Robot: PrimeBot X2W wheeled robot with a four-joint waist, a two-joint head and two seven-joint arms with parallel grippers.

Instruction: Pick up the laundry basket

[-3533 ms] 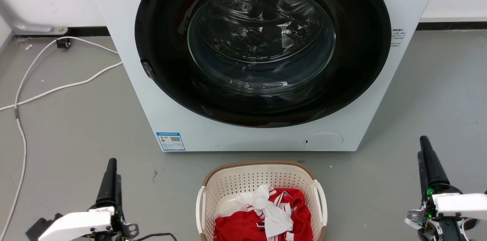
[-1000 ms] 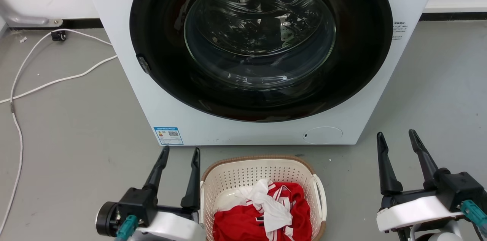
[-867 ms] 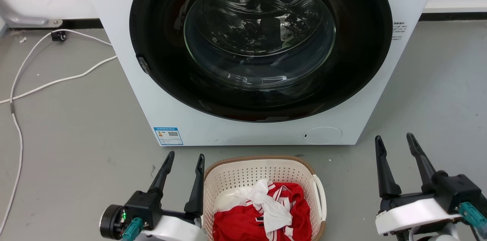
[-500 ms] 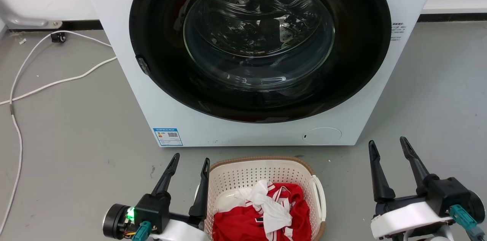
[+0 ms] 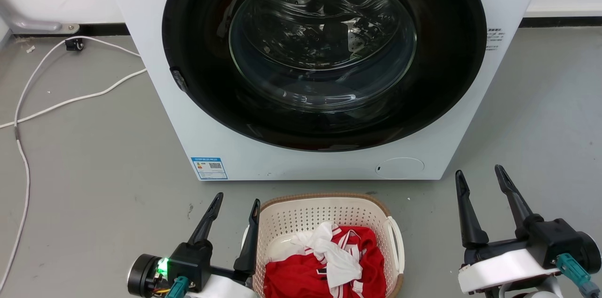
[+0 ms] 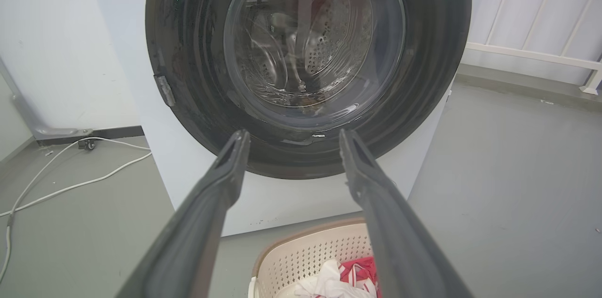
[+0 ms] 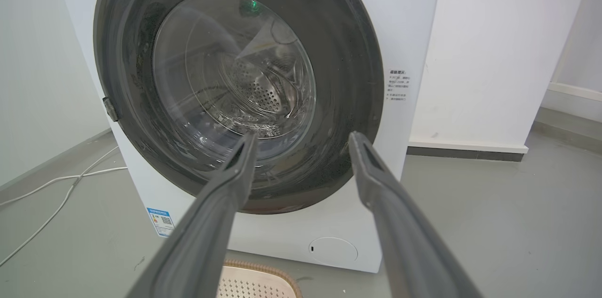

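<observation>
A: Where is the laundry basket (image 5: 305, 218)?

B: On the floor (image 5: 94, 185), directly to the right of the left gripper (image 5: 238, 198). That gripper's right finger runs along the basket's left side, by the white handle. Touching or not: cannot tell.

A: And the left gripper's state?

B: Released. Fingers are spread and nothing is between them. In the left wrist view the brown rim sits low, under and between the two fingers, nearer the right one.

A: What about the right gripper (image 5: 478, 170)?

B: Also released, fingers apart and empty. The basket lies well to its left, with bare floor in between. In the right wrist view only the rim's far curve shows, below the left finger.

A: Anything in the basket?

B: Red clothing (image 5: 301, 284) with a white cloth (image 5: 329, 251) bunched on top.

A: What lies beyond the fingertips?

B: A white washing machine (image 5: 282, 166) with its dark round door closed, standing close beyond the basket. A white cable (image 5: 70, 99) lies on the floor, far to the left of the left gripper.
</observation>
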